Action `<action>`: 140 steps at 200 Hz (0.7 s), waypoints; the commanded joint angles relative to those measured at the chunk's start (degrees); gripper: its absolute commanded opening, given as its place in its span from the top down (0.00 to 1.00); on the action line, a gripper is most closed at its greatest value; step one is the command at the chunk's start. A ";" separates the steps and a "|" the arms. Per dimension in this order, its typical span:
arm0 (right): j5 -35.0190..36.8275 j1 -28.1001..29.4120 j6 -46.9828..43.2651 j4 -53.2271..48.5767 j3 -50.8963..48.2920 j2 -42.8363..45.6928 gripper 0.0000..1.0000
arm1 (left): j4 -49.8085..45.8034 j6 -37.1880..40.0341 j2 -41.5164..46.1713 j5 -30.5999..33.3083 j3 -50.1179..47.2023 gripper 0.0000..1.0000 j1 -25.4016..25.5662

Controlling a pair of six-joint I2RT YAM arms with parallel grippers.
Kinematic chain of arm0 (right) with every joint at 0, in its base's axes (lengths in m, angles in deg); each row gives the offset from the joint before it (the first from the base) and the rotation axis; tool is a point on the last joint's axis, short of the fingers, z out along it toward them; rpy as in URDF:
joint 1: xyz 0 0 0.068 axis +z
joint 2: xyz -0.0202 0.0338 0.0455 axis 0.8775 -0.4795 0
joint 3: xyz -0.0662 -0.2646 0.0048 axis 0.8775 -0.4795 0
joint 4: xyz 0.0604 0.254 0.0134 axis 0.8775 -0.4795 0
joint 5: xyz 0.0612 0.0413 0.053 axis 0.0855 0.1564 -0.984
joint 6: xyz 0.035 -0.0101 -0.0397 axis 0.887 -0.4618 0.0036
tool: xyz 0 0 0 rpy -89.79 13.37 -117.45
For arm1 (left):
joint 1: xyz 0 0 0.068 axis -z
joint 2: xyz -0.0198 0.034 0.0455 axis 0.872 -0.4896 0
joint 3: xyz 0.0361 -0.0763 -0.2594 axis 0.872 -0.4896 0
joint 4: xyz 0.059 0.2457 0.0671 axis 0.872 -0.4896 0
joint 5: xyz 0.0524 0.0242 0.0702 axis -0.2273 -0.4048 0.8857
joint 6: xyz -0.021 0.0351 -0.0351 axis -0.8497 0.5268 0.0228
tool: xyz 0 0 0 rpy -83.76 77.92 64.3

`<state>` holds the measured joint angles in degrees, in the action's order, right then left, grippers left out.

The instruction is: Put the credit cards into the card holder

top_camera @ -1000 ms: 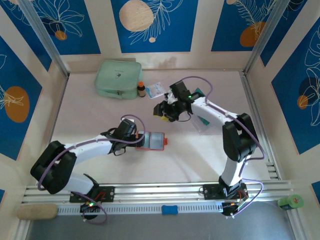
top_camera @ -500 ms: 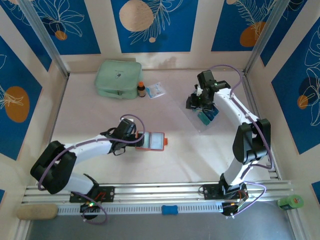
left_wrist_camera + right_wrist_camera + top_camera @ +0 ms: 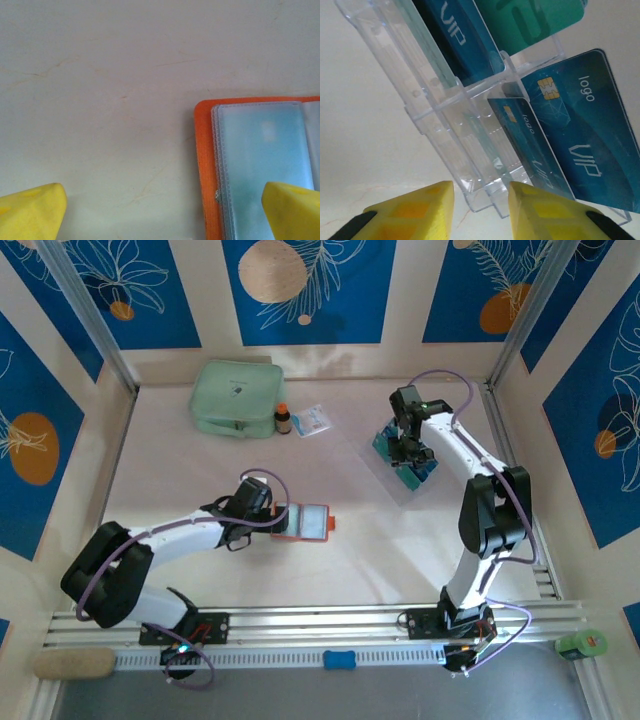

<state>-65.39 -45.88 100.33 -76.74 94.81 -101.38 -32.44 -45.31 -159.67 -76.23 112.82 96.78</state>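
Table [image 3: 100,90]: a pale, matt, smooth surface is seen, crossed by faint hairline veins.

Card holder [image 3: 202,165]: the orange cover is noted as matt with a fine grain. The inner pockets [image 3: 260,160] are made of soft, frosted clear plastic, and a dotted seam is pressed along their edges.

Card rack [image 3: 445,125]: hard clear plastic, glossy; bright highlights are caught on its edges.

Credit cards [image 3: 585,135]: smooth plastic with a satin sheen is recorded, blue and teal-green, with printed lettering.

Pouch [image 3: 235,395]: mint-green, cloth-like, matt.

Rail [image 3: 330,625]: bare, dull-finished metal is noted.
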 commanded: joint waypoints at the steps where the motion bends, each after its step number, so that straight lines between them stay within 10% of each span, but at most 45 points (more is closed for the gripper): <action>1: 5.00 1.26 -1.90 -1.95 1.94 -1.40 0.66 | 0.41 -0.43 -0.44 -0.63 -0.59 0.00 -0.68; 140: 11.47 3.09 -3.83 -1.64 0.14 -6.00 0.67 | 0.86 -0.63 -0.26 -1.03 -0.88 0.00 -0.68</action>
<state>-54.07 -43.13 96.72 -77.77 95.91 -106.14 -32.36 -45.31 -159.67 -76.62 112.51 96.78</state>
